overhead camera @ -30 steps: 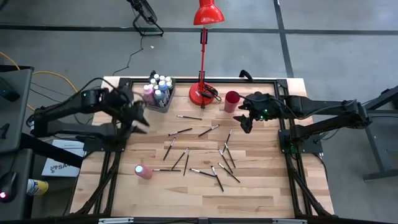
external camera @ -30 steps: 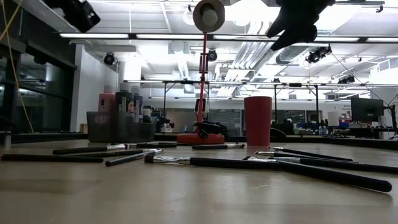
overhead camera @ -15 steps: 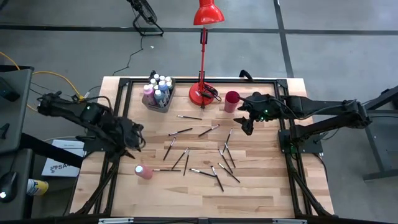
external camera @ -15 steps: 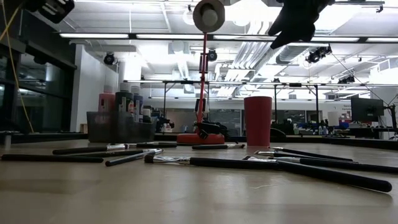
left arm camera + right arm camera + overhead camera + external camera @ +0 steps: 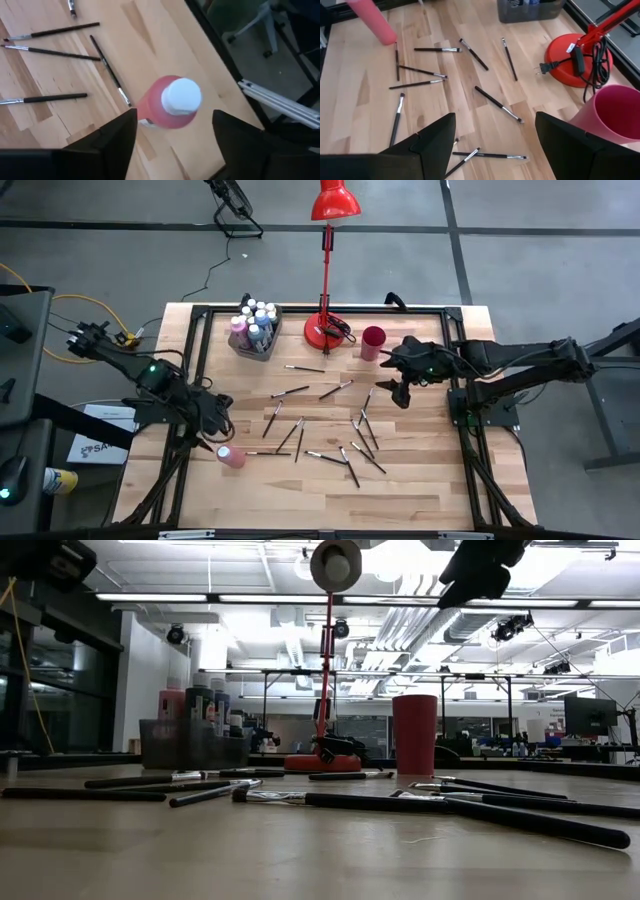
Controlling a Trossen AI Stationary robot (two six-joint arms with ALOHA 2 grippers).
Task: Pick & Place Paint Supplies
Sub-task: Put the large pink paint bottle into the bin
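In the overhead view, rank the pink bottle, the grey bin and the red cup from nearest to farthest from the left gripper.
From the left gripper:
1. Pink bottle, standing just beside it at the table's left.
2. Grey bin, back left.
3. Red cup, back, by the right arm.

The wooden worktop [image 5: 420, 490] is carrying scattered paintbrushes [image 5: 345, 435] across its middle, a pink paint bottle [image 5: 230, 456] standing near the left edge, and a grey bin [image 5: 256, 331], red lamp base [image 5: 325, 332] and dark red cup [image 5: 373, 342] along the far edge.

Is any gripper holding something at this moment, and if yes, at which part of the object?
Nothing is held. The left gripper hangs open above the pink bottle, fingers either side, not touching. The right gripper is open over the paintbrushes, empty.
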